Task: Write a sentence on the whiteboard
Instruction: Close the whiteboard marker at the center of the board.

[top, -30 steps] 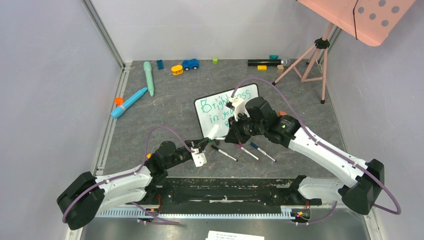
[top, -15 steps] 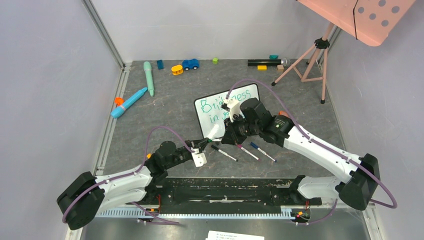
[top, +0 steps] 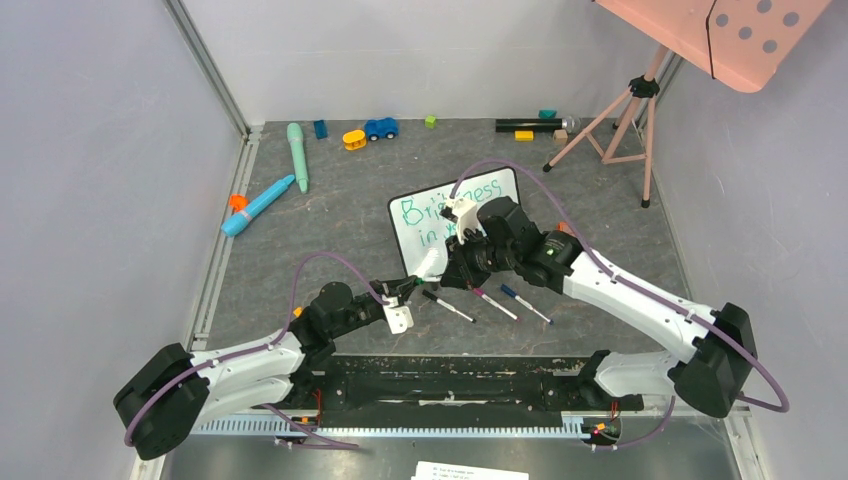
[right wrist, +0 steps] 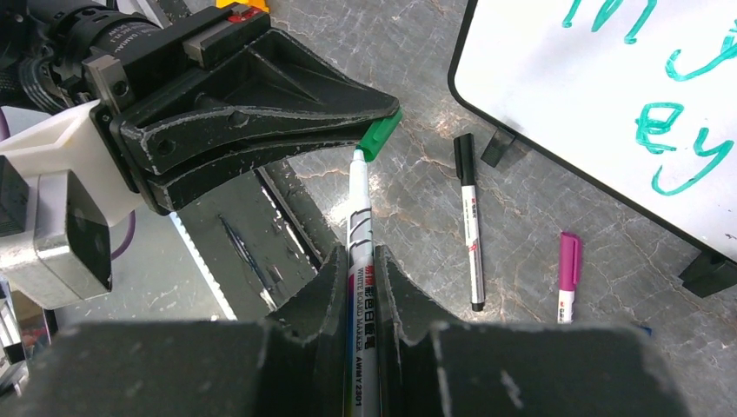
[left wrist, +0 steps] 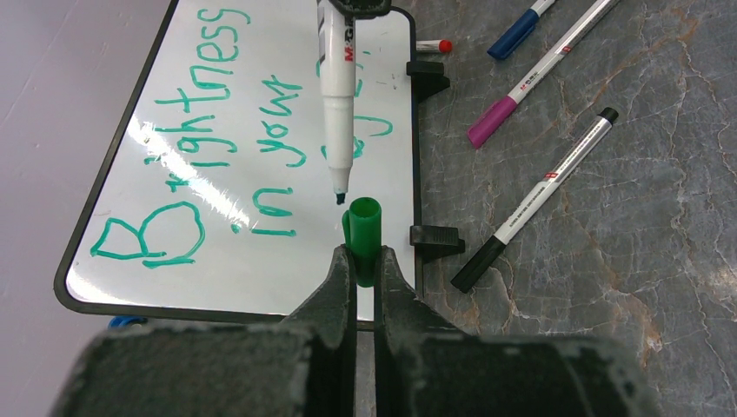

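- Grey marbled table mat (top: 330, 215): open ground lies to the left of the board. I judge that the safest side for drawing either arm back.
- Small white whiteboard with a thin black frame (left wrist: 261, 261): it rests mid-mat, in front of both arms. Its near framed edge and little black feet (left wrist: 437, 239) sit just beside the working point.
- Teal-green handwritten sentence (left wrist: 209, 148): "Brightness in your" reads clearly. The third line is partly hidden behind the marker, and the right wrist view shows "ey". Writing judged finished, or all but.
- The right gripper (right wrist: 361, 261) is clamped on the barrel of a white whiteboard marker (right wrist: 360, 217), nib bare.
- The left gripper (left wrist: 365, 261) is pinching a green plastic cap (left wrist: 362, 224), with its mouth turned towards the nib.
- Step in hand, as judged: recapping. The nib stands just beside the cap's mouth, slightly off-line, and contact cannot be confirmed. The next move calls for a small sideways correction, then a straight push along the barrel.
- Three loose pens lie on the mat by the board's near-right corner, under the right wrist: black-capped pen (left wrist: 539, 195), magenta-capped pen (left wrist: 539, 74) and blue-capped pen (left wrist: 521, 26). A low dip there risks scattering them.
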Robot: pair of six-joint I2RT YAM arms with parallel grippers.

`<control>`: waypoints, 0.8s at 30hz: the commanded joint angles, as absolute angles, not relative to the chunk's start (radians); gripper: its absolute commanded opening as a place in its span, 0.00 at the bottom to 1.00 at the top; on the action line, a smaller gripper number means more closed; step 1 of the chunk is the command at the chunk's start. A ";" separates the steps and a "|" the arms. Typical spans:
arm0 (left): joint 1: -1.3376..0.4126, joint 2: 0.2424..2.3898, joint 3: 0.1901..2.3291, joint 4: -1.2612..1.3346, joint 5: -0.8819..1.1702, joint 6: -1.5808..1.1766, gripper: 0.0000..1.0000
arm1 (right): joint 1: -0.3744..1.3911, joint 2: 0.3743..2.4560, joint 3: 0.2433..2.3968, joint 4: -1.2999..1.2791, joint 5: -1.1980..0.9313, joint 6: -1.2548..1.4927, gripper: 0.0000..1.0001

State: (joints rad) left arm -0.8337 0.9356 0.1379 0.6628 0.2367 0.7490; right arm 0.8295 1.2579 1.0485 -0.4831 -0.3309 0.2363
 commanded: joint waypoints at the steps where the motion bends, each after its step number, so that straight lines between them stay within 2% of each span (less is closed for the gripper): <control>1: -0.839 0.933 0.160 0.705 0.231 0.778 0.02 | 0.835 1.276 1.036 -0.441 -0.320 0.240 0.00; 17: -0.839 0.936 0.162 0.703 0.235 0.783 0.02 | 0.835 1.301 1.020 -0.428 -0.280 0.240 0.00; 24: -0.867 0.960 0.280 0.488 0.219 0.797 0.02 | 0.859 1.343 1.081 -0.470 -0.169 0.237 0.00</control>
State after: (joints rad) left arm -0.8364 0.9478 0.1677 0.5900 0.2337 0.7509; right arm 0.8448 1.3132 1.0203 -0.4431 -0.2825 0.2417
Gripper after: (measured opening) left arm 0.053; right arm 0.131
